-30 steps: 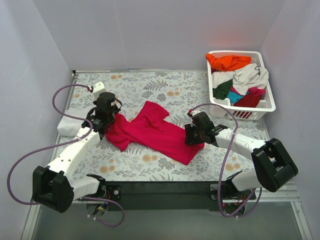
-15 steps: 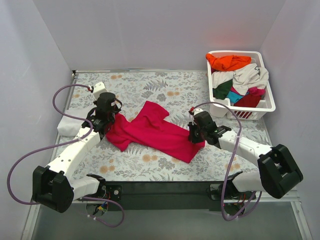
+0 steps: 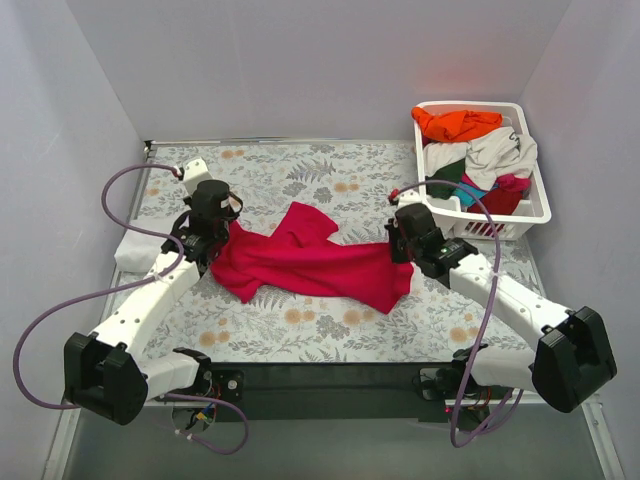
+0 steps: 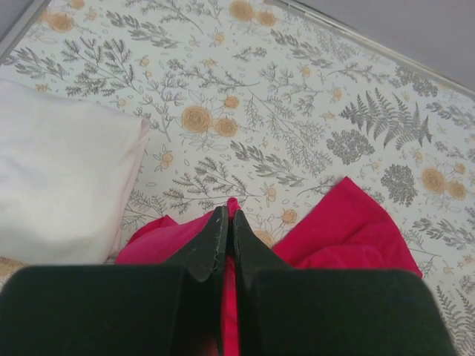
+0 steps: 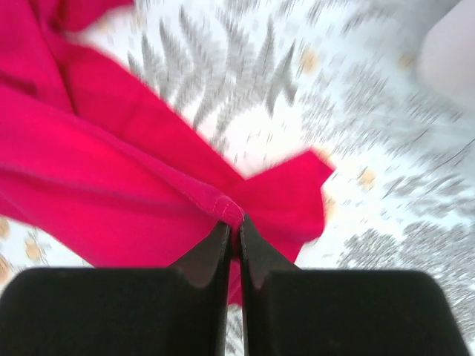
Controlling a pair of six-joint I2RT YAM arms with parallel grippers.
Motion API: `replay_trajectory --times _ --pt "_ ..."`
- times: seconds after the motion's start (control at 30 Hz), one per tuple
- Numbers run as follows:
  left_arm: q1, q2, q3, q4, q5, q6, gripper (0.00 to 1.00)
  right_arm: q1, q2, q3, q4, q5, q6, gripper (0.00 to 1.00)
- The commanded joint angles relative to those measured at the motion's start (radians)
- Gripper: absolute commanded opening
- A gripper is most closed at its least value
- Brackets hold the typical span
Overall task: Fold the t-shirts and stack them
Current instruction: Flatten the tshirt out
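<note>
A crimson-pink t-shirt [image 3: 305, 262] lies rumpled across the middle of the flowered table. My left gripper [image 3: 213, 238] is shut on its left edge; in the left wrist view the fingertips [image 4: 217, 222] pinch a fold of the crimson-pink t-shirt [image 4: 349, 230]. My right gripper [image 3: 400, 250] is shut on its right hem and holds that end lifted off the table; the right wrist view shows the hem [image 5: 226, 208] pinched between the tips. Other shirts, orange [image 3: 458, 124], off-white [image 3: 500, 150], green and teal, fill the basket.
A white slotted plastic basket [image 3: 536, 212] stands at the back right, close behind my right arm. A folded white cloth [image 3: 132, 253] lies at the table's left edge, also in the left wrist view [image 4: 59, 193]. Grey walls enclose the table.
My right gripper has moved back and up toward the basket with the shirt's hem, stretching the cloth. My left gripper has shifted slightly back, still holding the left edge.
</note>
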Motion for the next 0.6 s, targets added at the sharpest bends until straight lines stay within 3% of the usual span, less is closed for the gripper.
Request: replay_trajectory --times 0.0,0.27,0.57 --pt "0.007 -0.010 0.112 0.000 -0.061 0.033 0.00 -0.027 -0.036 0.172 -0.008 0.132 -0.076 0.01" --pt "0.017 0.020 0.394 -0.077 0.037 0.117 0.00 -0.038 -0.016 0.629 -0.071 0.177 -0.217 0.01" --pt "0.017 -0.017 0.762 -0.220 0.302 0.186 0.00 -0.038 -0.037 1.008 -0.212 -0.039 -0.380 0.01"
